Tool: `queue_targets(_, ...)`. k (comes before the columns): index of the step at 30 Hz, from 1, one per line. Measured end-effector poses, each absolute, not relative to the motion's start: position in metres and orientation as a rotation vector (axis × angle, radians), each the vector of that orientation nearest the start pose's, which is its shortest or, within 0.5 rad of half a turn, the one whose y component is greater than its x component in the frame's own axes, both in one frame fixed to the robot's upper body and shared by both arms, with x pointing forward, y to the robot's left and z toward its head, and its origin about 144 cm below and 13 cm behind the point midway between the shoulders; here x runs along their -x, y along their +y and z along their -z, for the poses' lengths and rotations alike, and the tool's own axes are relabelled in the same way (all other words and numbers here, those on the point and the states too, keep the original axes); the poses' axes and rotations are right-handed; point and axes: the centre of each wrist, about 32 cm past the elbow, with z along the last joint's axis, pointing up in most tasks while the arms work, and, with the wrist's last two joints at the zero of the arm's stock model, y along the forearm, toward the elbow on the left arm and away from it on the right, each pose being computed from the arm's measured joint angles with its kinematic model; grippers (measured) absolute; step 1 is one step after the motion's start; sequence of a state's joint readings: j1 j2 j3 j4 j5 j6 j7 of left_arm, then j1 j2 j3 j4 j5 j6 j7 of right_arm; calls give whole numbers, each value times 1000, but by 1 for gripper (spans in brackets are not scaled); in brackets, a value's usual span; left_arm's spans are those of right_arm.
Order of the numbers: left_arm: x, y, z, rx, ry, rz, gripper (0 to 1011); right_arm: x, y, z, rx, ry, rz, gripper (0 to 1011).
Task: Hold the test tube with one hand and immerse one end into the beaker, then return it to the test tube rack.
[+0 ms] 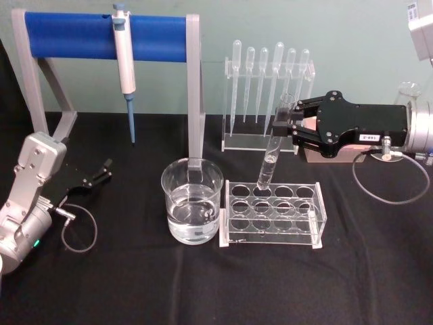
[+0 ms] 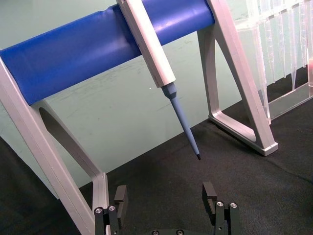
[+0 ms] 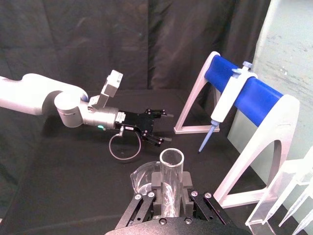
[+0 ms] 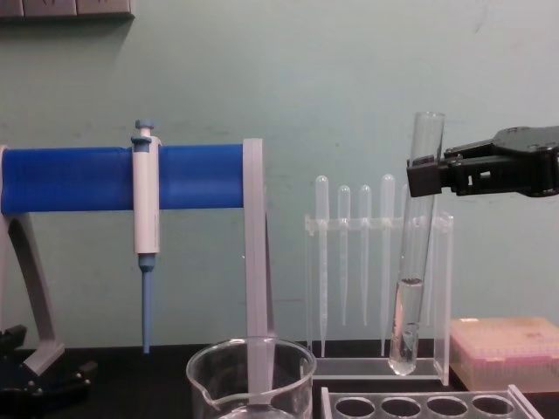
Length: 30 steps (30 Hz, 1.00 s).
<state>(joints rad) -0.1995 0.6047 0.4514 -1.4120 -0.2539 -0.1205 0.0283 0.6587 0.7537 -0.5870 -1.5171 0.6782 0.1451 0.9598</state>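
Liquid (image 1: 192, 218) sits in beaker (image 1: 173, 193) and test tube (image 1: 268, 161), which right end effector (image 1: 283, 124) clamps.

Test tube (image 1: 272, 145): long clear glass, rimmed mouth up, a little clear liquid in the rounded bottom.
Tube pose: almost upright, slightly tilted, held in the air; its bottom hangs just above the back row of the test tube rack (image 1: 270, 215).
Right gripper (image 1: 283, 125): black fingers closed on the tube below its mouth.
Beaker (image 1: 192, 203): wide clear glass, partly filled with clear liquid, upright on the black worktop (image 1: 135, 284), just beside the rack's left end.
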Motion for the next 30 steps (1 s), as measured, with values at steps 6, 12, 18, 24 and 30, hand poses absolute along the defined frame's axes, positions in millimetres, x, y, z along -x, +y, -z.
queue_targets(6,-489,310,-1140,-304,-285,-1248,1000,-564,-312,-1327,204,-150,269,238)
queue_targets(12,-489,310,-1140,-304,-285,-1248,1000,-564,-312,-1327,204,-150,269,238)
queue_targets(18,-489,310,-1140,-305,-285,-1248,1000,-564,-312,-1327,204,-150,269,238)
queue_targets(24,-489,310,-1140,-304,-285,-1248,1000,-564,-312,-1327,204,-150,269,238)
queue_targets(30,-489,310,-1140,-304,-285,-1248,1000,-564,-312,-1327,204,-150,269,238)
